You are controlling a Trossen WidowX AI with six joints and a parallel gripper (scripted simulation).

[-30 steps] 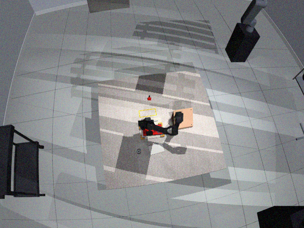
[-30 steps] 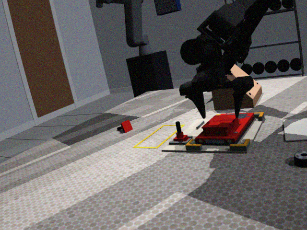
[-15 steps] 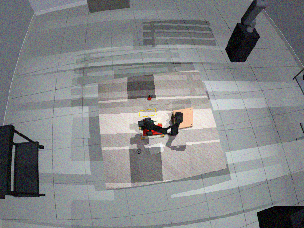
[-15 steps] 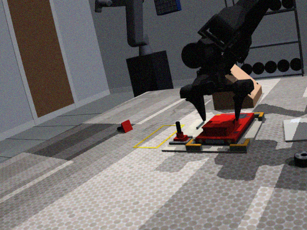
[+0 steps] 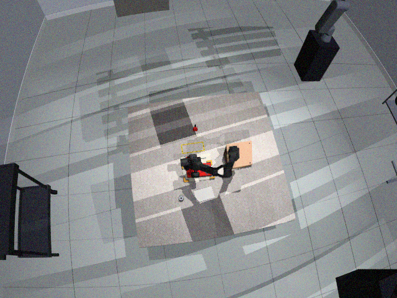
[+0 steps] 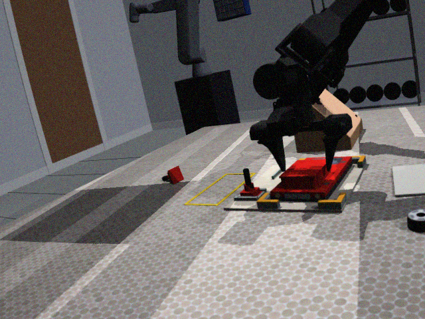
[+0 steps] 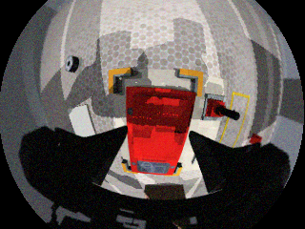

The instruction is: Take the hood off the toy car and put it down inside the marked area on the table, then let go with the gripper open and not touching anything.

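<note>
Spread wide and holding nothing, the claw [image 6: 303, 168] hangs over the toy car [image 6: 310, 178], one fingertip down beside the car's left flank and the other at or just above its red top; whether either fingertip touches the car cannot be told from these views.

Going from left to right in the exterior view: a small red block [image 6: 175, 174] lies on the table [image 6: 240, 274], well apart from everything else. Next comes the marked area [image 6: 219, 189], a yellow-outlined rectangle with nothing inside it. Just beside its right edge stands a small black lever on a red foot [image 6: 248, 185], fixed to the same pale base plate [image 6: 301, 206] that carries the car. The car sits between yellow corner brackets [image 6: 267, 202] on that plate. Its hood [image 6: 335, 163], the flat red part behind the raised cab, appears to be in place on the body. Behind the car is a tan box [image 6: 342, 133] where the arm is mounted. Further right lie a pale flat tile [image 6: 408, 179] and, near the frame edge, a dark ring [image 6: 416, 219].

As for progress, nothing of the task seems finished. The claw is lined up over the car, as the wrist view confirms with the red body [image 7: 158, 129] centred between the two dark fingers. Gripping the hood, lifting it off, carrying it left to the yellow rectangle and releasing it there are all left to do.
</note>
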